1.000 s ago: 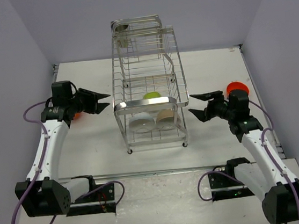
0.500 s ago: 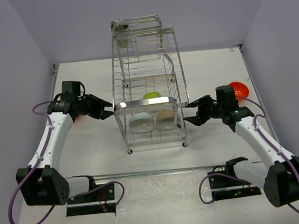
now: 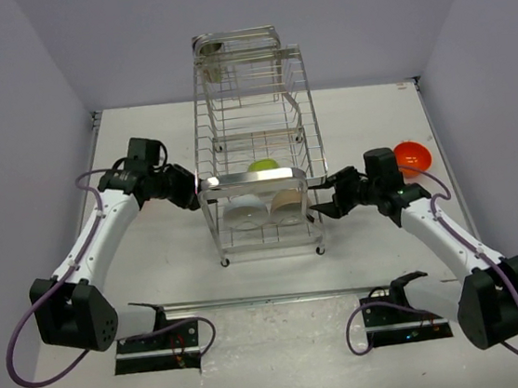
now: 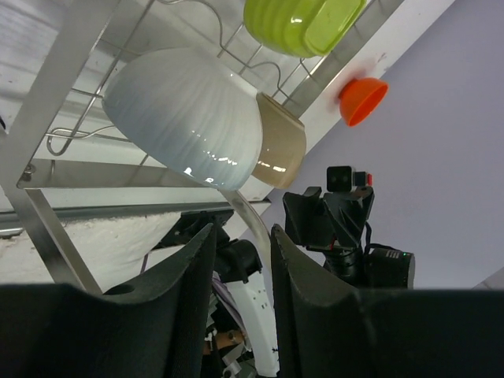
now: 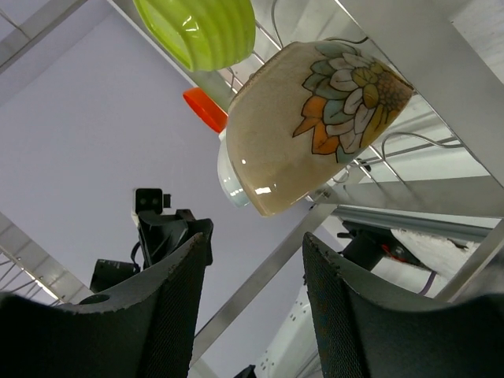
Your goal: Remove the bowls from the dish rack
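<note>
Tabletop point(image 3: 172, 251): chrome dish rack point(image 3: 251, 179) carried.
Left gripper point(image 4: 242, 268): parted, empty; white bowl point(image 4: 185, 118) faced.
Right gripper point(image 5: 253, 268): parted, empty; floral beige bowl point(image 5: 307, 134) faced.
Risk: rack wire struck, bowls clashed.

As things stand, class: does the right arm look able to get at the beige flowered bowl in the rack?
Probably yes. The right gripper is open on the right of the dish rack, facing the beige bowl; only a frame bar crosses the gap low down.
</note>
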